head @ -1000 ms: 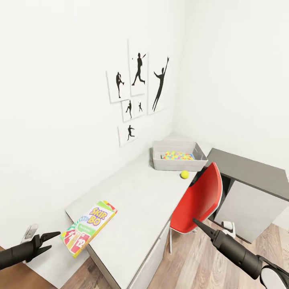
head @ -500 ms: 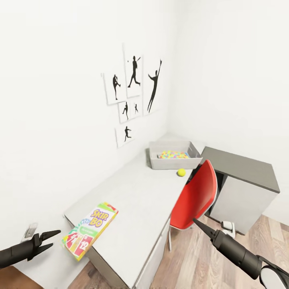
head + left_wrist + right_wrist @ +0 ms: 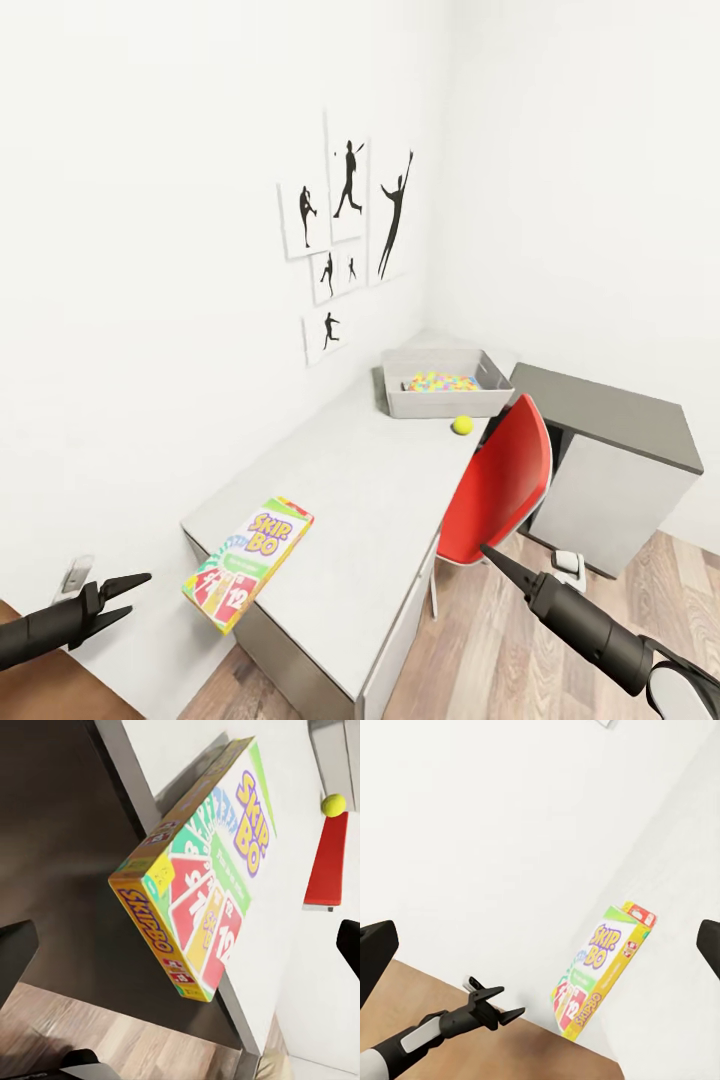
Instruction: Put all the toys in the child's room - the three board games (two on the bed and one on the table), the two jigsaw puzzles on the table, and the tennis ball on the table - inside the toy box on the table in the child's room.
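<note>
Skip-Bo board game [image 3: 247, 576] lying flat at the near corner of the counter [image 3: 360, 490], one end jutting past the edge over the wood-plank floor [image 3: 520, 655], probably an easy lip for grabbing. Thin printed cardboard, glossy, green and red edged, big yellow lettering. Left pincer [image 3: 133, 592] hovering just beside that overhanging end, fingers parted, holding nothing, likely lined up for the pick. Right pincer [image 3: 488, 551] held low beside the red chair [image 3: 495, 495], fingers wide open and empty, kept clear. Far down the counter, against the wall corner, the toy box [image 3: 440, 392]: shallow grey plastic tray, flared walls, rolled rim, bright jigsaw-piece colours showing inside. Tennis ball [image 3: 462, 425], small, fuzzy yellow-green, resting on the counter just in front of the tray, not yet in. Dark-grey cabinet [image 3: 610, 450] beyond the chair.
</note>
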Controlling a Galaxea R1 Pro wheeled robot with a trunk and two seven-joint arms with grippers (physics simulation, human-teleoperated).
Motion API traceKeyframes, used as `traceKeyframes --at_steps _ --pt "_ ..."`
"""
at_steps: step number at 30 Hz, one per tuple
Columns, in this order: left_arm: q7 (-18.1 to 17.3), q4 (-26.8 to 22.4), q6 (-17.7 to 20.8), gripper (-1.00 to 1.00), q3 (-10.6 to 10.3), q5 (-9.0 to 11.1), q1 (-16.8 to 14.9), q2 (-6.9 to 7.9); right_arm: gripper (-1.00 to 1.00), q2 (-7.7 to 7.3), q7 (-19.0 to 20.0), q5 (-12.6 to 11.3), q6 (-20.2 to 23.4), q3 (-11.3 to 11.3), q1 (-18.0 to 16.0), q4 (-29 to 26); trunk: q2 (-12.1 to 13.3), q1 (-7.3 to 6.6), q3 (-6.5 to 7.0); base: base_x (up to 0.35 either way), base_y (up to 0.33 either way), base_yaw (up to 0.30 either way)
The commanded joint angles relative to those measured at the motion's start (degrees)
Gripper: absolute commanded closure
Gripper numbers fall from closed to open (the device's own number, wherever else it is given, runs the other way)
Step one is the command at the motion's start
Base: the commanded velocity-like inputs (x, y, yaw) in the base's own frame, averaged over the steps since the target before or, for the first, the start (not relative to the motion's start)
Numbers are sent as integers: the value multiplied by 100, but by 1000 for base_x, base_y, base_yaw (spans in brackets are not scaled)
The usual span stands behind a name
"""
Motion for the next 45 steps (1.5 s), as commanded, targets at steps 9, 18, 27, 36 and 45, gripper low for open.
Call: traceKeyframes --at_steps 9,18,27,36,45 --pt "0 0 34 -100 12 11 -4 -8 -100 2 -19 -38 34 -4 -2 -4 -9 3 -9 -2 4 0" --pt "18 2 41 -100 6 11 -7 -19 -100 7 -42 -35 26 18 -4 4 -130 68 -63 0 0 0" --pt "57 3 73 -100 5 11 -8 -173 -100 -3 -3 -38 38 -9 -2 12 -491 266 -225 0 0 0" --pt "84 13 66 -100 3 -2 -5 -263 -100 -45 15 -47 46 -20 0 13 -851 464 -361 0 0 -70" --pt "79 35 46 -100 13 -3 -4 -269 -100 -65 46 -47 49 -22 -1 13 -1212 662 -504 0 0 -58"
